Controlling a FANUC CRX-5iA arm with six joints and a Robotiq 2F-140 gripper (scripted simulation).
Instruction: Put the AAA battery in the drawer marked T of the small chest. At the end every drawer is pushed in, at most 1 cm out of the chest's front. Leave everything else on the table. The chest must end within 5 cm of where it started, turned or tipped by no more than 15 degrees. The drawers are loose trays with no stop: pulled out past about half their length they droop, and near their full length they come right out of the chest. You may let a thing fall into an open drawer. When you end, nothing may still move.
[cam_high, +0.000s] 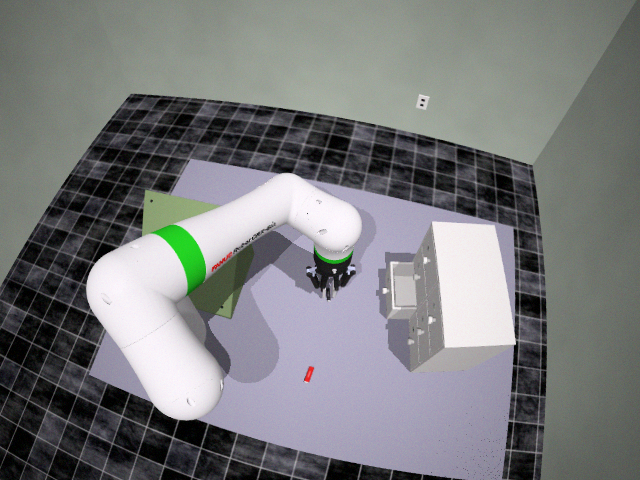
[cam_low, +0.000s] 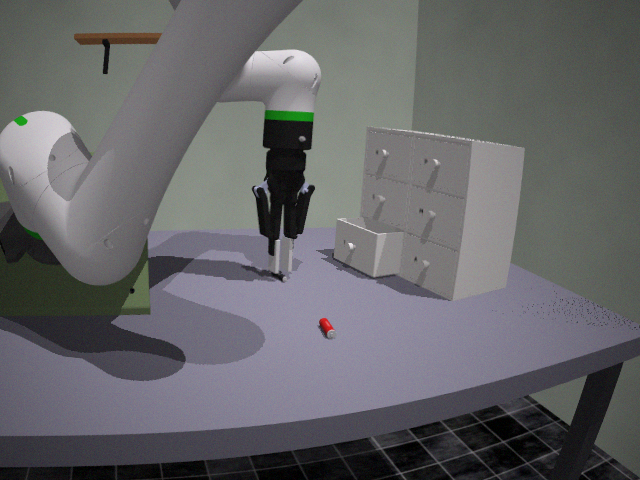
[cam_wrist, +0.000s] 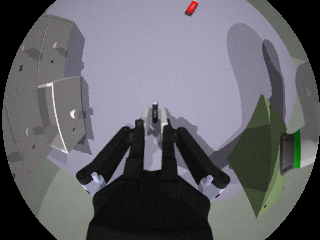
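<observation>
The small dark cylinder with a silver end, seemingly the AAA battery (cam_high: 328, 296) (cam_low: 281, 277) (cam_wrist: 155, 112), lies on the table. My gripper (cam_low: 282, 268) points straight down over it, with its pale fingertips a narrow gap apart, one on each side of the battery in the wrist view. The gripper is open and holds nothing. The white chest (cam_high: 473, 284) (cam_low: 488, 222) stands to the right in the top and exterior views. Its bottom left drawer (cam_high: 391, 302) (cam_low: 356, 253) (cam_wrist: 68, 117) is pulled partly out and level; its mark is too small to read surely. The other drawers look shut.
A red cylinder (cam_high: 309, 374) (cam_low: 326, 328) (cam_wrist: 191, 8) lies on the table, nearer the exterior camera than the gripper. A green board (cam_high: 175, 206) (cam_low: 139, 304) (cam_wrist: 250, 150) is by the arm's base. The open drawer sticks out towards the gripper's side.
</observation>
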